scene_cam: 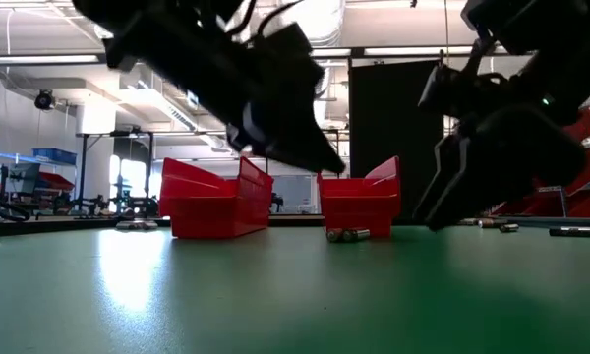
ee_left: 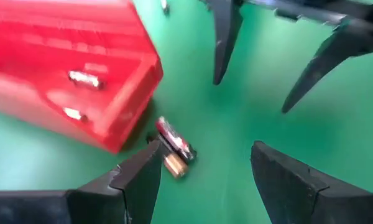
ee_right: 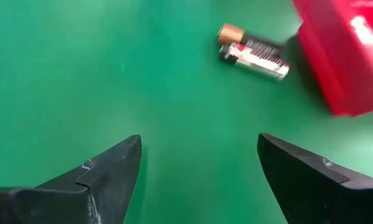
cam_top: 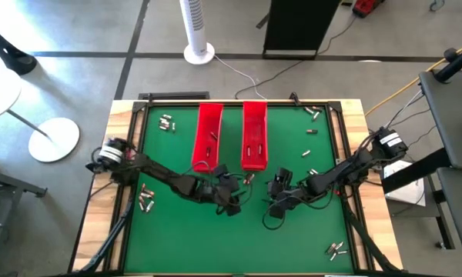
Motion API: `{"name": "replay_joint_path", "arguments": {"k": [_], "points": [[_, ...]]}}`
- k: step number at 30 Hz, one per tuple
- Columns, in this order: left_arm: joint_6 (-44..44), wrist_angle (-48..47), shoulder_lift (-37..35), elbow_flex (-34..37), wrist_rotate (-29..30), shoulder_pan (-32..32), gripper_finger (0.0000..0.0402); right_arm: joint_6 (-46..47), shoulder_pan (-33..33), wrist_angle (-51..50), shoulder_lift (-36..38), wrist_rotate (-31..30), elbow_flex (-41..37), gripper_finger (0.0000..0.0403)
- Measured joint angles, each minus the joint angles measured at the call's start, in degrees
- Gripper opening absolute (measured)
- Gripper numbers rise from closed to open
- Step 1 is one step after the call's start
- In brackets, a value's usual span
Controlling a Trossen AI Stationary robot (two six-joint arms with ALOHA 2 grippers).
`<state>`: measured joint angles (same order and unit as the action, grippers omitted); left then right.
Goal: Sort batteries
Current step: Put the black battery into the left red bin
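Observation:
Two batteries [ee_left: 174,150] lie side by side on the green mat [cam_top: 185,238], just off the near end of the right red tray [cam_top: 254,135]; they also show in the right wrist view [ee_right: 253,53] and the low view [scene_cam: 347,235]. My left gripper [ee_left: 205,149] hovers open just left of them, its fingers pointing toward them. My right gripper [ee_right: 199,140] hovers open to their right, also facing them. Neither touches a battery. The left red tray [cam_top: 208,137] stands beside the right one. Both trays hold a few batteries [ee_left: 84,78].
Loose batteries lie in small groups at the mat's far left [cam_top: 167,121], near left [cam_top: 146,201], far right [cam_top: 312,112] and near right [cam_top: 336,248]. A raised black frame [cam_top: 123,115] rims the mat. The two grippers stand close together in the mat's middle.

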<state>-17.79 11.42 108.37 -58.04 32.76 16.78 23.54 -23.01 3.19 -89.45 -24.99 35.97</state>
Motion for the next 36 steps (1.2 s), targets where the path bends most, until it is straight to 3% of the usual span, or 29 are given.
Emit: {"name": "replay_joint_path", "arguments": {"k": [6,14,23,36], "points": [[-9.51,1.41,3.55,0.0,5.17,0.99,0.0219,0.46,-1.07,4.71,-3.36,-0.02,0.0,0.0299],[-15.78,5.97,8.36,-0.07,13.25,3.06,0.0202,-0.14,-1.11,8.14,-5.59,-0.18,0.0,0.0305],[-11.62,15.38,15.7,-0.63,15.76,3.32,0.0198,-0.39,-1.11,8.81,-5.66,-0.24,0.0,0.032],[-13.61,11.3,19.7,-5.21,20.33,2.68,0.0198,-0.57,-1.11,9.14,-5.68,-0.09,-0.02,0.0306]]}}
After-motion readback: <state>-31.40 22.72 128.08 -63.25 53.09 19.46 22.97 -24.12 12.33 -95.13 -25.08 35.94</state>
